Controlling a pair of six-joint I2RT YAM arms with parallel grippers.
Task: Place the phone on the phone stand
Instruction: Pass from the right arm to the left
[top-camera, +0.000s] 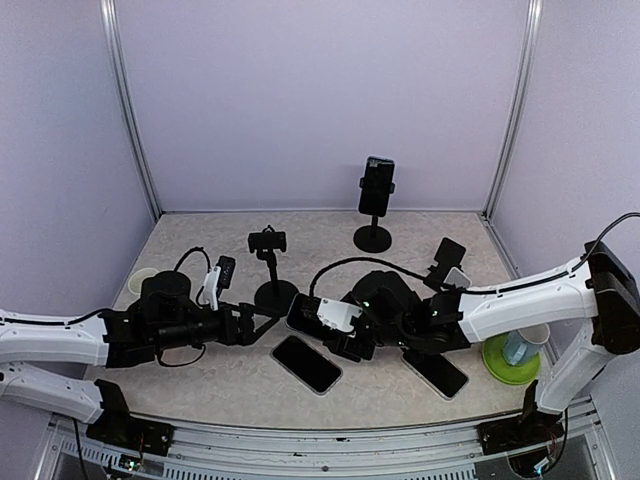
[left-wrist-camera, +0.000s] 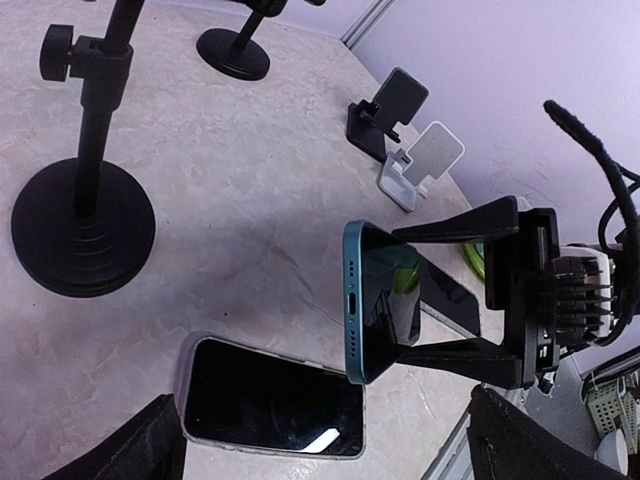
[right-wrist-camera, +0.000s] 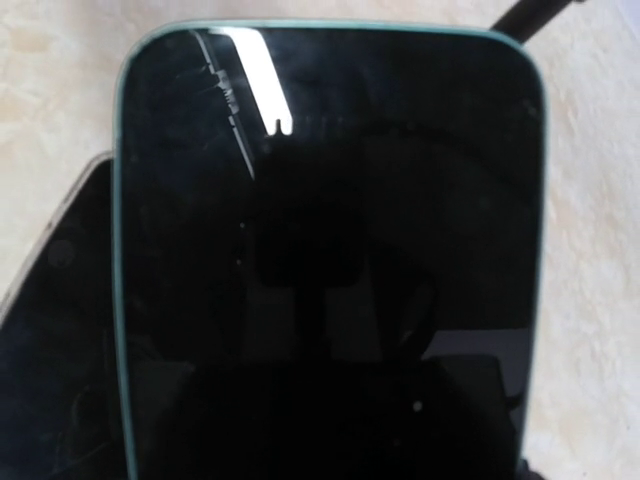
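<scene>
Right gripper (top-camera: 320, 320) of mine is pinching the teal phone (top-camera: 300, 312) near the middle of the bench (top-camera: 200, 250), as the overhead view is showing, just right of the clamp stand (top-camera: 272, 290) and its round base. My left gripper (top-camera: 258, 325) is hanging just left of that base with its fingers spread wide, holding nothing. A flat phone (top-camera: 307, 364) is lying in front of both grippers, and a far phone (top-camera: 435, 372) is lying under my right arm. At the back a tall stand (top-camera: 374, 205) is carrying a phone. A black folding stand (top-camera: 447, 252) and a white folding stand (top-camera: 458, 277) are sitting to the right, with a green bowl (top-camera: 500, 368) near the right edge.

From my left wrist, my own fingers (left-wrist-camera: 140, 450) are showing only at the bottom corners, far apart. Beyond them two black fingers (left-wrist-camera: 455, 222) of the right gripper are clamping the teal phone's long sides, its port end facing this camera. Whether it is touching the bench I cannot tell. The flat phone is lying just beside it.

From my right wrist, the teal phone's dark screen is filling nearly everything, hiding my fingers. A second phone (right-wrist-camera: 50, 340) is peeking in at lower left.
</scene>
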